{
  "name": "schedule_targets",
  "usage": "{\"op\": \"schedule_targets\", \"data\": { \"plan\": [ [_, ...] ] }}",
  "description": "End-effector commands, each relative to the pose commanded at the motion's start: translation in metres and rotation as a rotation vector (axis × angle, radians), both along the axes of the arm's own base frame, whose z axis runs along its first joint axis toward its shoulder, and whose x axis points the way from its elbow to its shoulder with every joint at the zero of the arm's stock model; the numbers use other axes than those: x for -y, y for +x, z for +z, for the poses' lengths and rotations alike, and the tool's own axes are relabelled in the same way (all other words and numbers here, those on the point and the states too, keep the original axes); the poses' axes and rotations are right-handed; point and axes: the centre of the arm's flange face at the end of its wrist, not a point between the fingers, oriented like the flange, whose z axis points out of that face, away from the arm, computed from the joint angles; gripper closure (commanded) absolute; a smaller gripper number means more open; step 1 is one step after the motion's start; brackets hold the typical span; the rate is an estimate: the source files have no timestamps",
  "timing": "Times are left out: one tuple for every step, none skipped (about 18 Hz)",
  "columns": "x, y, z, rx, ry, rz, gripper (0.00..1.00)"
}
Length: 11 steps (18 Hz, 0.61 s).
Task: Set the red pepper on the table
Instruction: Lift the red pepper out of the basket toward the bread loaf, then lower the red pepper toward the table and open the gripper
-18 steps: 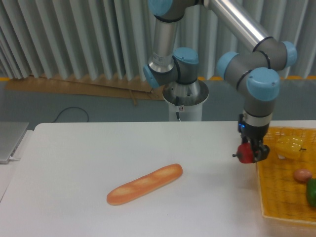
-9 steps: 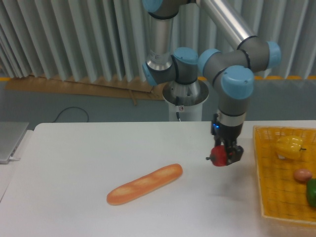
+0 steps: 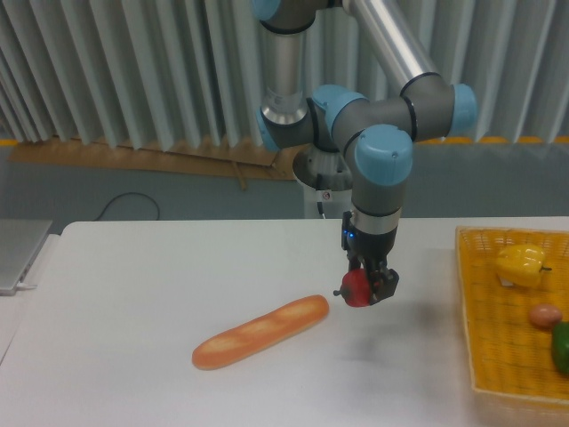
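Observation:
My gripper (image 3: 363,288) is shut on the red pepper (image 3: 356,288), a small glossy red pepper with its short dark stem pointing left. It hangs in the air above the white table (image 3: 133,294), just right of the baguette's upper end. A faint shadow lies on the table below and to the right of it.
A baguette (image 3: 260,332) lies slanted on the table, left of the gripper. A yellow woven basket tray (image 3: 498,356) stands at the right edge with a yellow pepper (image 3: 521,264), a brownish egg-like item (image 3: 545,315) and a green vegetable (image 3: 561,347). The robot base (image 3: 333,182) stands behind the table.
The gripper has carried the red pepper leftward from the basket's edge to above the middle of the table, near the baguette. The baguette and basket items have not moved.

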Motion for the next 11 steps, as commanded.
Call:
{"op": "schedule_targets", "data": {
  "plan": [
    [-0.0006, -0.0014, -0.0053, 0.003, -0.008, 0.0, 0.42],
    [-0.0009, -0.0023, -0.0081, 0.003, -0.015, 0.0, 0.41],
    [-0.0014, -0.003, -0.011, 0.007, -0.018, -0.002, 0.41],
    [-0.001, -0.003, -0.0101, 0.003, -0.019, -0.002, 0.41],
    [-0.0008, -0.0028, -0.0091, 0.002, -0.018, -0.004, 0.41],
    [0.0002, -0.0032, -0.0072, -0.001, -0.017, -0.004, 0.41],
    [0.0005, -0.003, -0.0063, -0.002, -0.016, -0.007, 0.37],
    [0.0005, -0.003, -0.0063, -0.002, -0.016, -0.007, 0.3],
    [0.0006, -0.0031, -0.0063, -0.003, -0.017, -0.005, 0.3],
    [0.0011, -0.0036, -0.0063, -0.008, -0.023, -0.006, 0.3],
    [0.0024, -0.0047, -0.0063, -0.019, -0.036, -0.006, 0.3]
  ]
}}
